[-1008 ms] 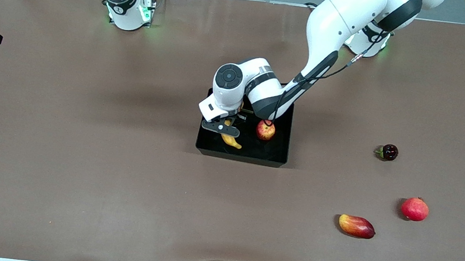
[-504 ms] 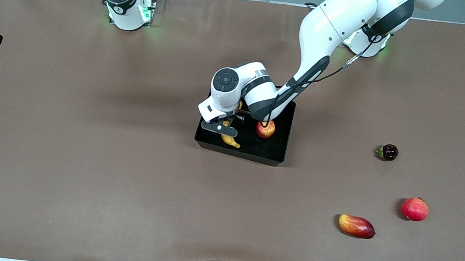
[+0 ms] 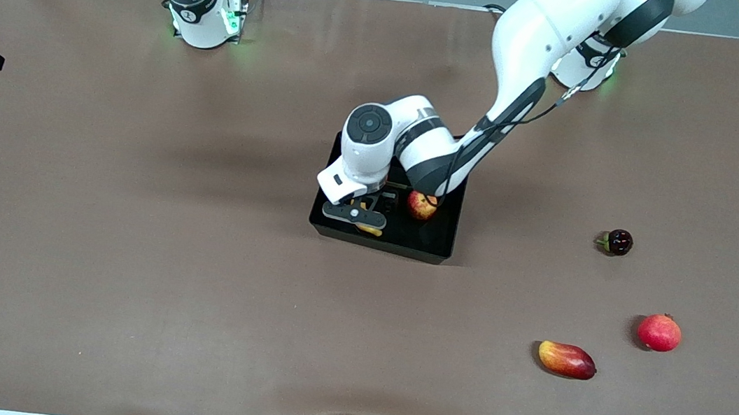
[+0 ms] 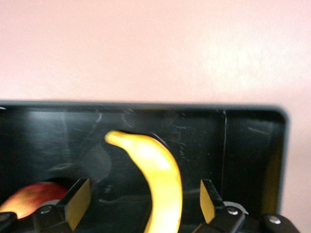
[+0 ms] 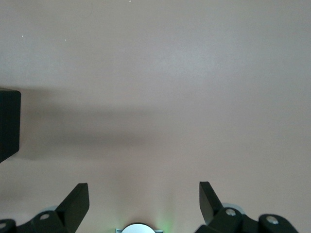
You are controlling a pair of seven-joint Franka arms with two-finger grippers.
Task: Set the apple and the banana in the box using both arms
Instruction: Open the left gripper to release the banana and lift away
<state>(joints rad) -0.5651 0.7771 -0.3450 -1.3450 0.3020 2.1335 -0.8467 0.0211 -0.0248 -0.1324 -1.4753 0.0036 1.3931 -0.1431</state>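
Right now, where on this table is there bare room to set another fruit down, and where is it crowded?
Bare: the brown table from the black box toward the right arm's end. Crowded: the box, holding the apple and banana, with the left gripper open over it; toward the left arm's end lie the mango, red fruit and dark fruit.

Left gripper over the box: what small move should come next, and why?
Probably lift straight up and withdraw. The left gripper is open, its fingers apart from the banana, which lies in the box beside the apple. The right arm waits.
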